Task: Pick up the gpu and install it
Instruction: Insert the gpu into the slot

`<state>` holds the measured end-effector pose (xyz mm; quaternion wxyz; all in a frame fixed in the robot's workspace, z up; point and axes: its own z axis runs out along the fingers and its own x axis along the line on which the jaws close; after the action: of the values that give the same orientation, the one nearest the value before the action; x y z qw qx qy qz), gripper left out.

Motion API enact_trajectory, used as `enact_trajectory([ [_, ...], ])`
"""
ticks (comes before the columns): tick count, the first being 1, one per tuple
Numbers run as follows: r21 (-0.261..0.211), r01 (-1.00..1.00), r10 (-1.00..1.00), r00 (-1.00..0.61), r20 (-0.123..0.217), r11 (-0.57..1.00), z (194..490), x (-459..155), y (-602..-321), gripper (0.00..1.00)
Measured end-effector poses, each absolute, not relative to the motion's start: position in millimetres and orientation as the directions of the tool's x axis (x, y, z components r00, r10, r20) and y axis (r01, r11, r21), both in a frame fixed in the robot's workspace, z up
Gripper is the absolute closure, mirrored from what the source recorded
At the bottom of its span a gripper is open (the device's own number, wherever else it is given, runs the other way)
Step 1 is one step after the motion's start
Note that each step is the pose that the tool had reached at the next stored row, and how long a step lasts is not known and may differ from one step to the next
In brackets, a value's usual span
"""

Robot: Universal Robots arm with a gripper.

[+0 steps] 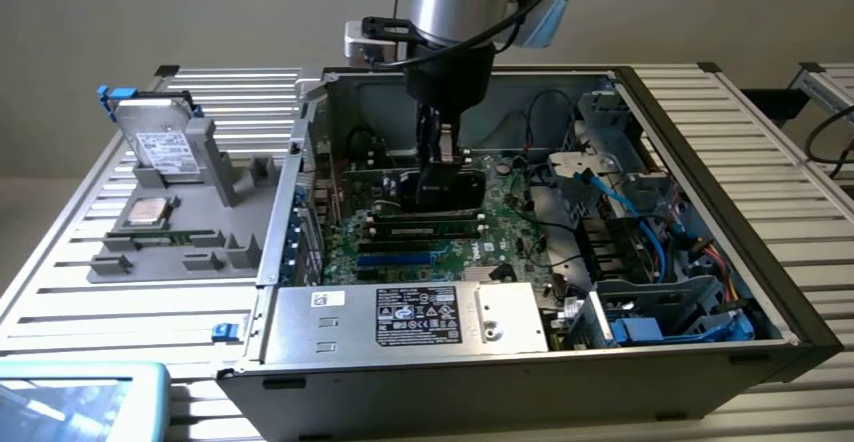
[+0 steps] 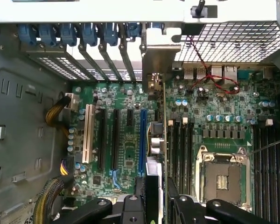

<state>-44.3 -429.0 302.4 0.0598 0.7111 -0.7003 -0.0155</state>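
Hand grips one gpu over one motherboard.

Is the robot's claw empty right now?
No, the claw grips the gpu, a card with a black block, down inside the open computer case.

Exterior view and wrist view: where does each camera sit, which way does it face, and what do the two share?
Exterior view: off the arm, above the table, looking down into the open case; the arm and gripper reach in from above.
Wrist view: on the wrist, looking along the gripper at the motherboard; the gripper's fingers show.
Shared: the gpu held in the gripper, the motherboard and the case walls.
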Motion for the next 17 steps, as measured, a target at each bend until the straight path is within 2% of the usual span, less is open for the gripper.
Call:
enact_trajectory([
  [17, 0.112, -0.993, -0.999, -0.018, 0.026, 0.021, 284, -47, -447, 0.72],
])
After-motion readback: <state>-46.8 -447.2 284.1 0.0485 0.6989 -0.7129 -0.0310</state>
